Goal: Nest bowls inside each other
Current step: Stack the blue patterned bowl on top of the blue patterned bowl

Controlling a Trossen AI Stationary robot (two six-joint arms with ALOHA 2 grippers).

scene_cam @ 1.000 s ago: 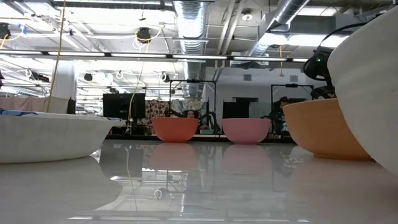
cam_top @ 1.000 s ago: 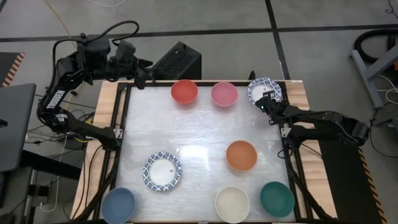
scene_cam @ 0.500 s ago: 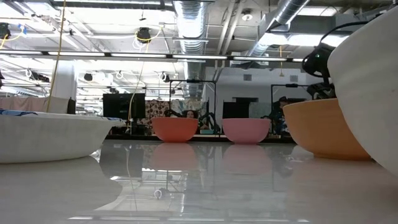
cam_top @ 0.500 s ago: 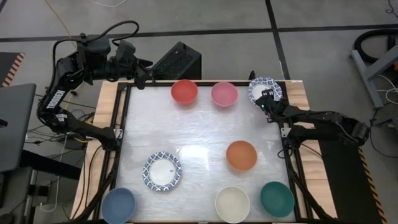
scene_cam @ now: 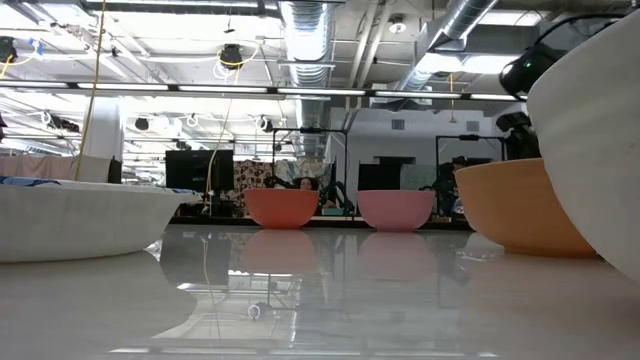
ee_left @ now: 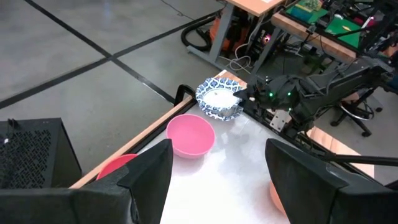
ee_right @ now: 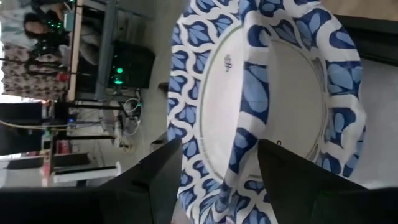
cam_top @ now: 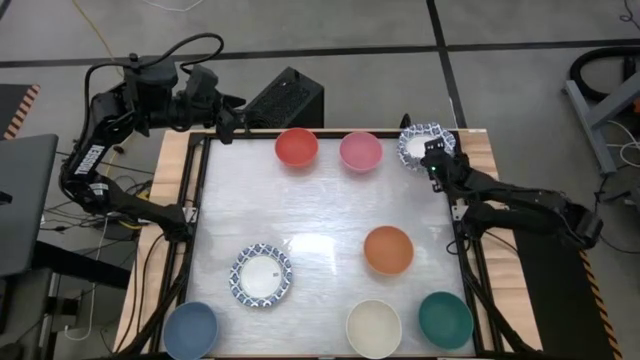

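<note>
Moved: right gripper (cam_top: pixel 432 152) has let go of the patterned stack (cam_top: pixel 420 146) and drawn back a little from it; a second ago its fingers sat over the stack's rim.
Right claw: spread, holding nothing; the wrist view shows its two fingers either side of the stack (ee_right: pixel 261 106), and two blue-patterned bowls lie one inside the other there.
Left gripper (ee_left: pixel 214 180): spread and empty, parked off the table's far-left corner, well apart from the stack, as it was a second ago.
Stack place: far-right corner of the table (cam_top: pixel 320 215), resting on its own.
Pink bowl (cam_top: pixel 360 151): just beside the stack.
Red bowl (cam_top: pixel 296 146): beyond the pink, same far edge.
Orange bowl (cam_top: pixel 388 250): nearer the front than the stack, mid-table.
Second patterned stack or bowl (cam_top: pixel 262 275): well apart, toward the near-left; how many lie in it I cannot tell.
Blue (cam_top: pixel 190 329), cream (cam_top: pixel 373 327), teal (cam_top: pixel 444 319): along the near edge, all single.
Meaning: one nesting looks finished; six plain bowls are not yet nested.
</note>
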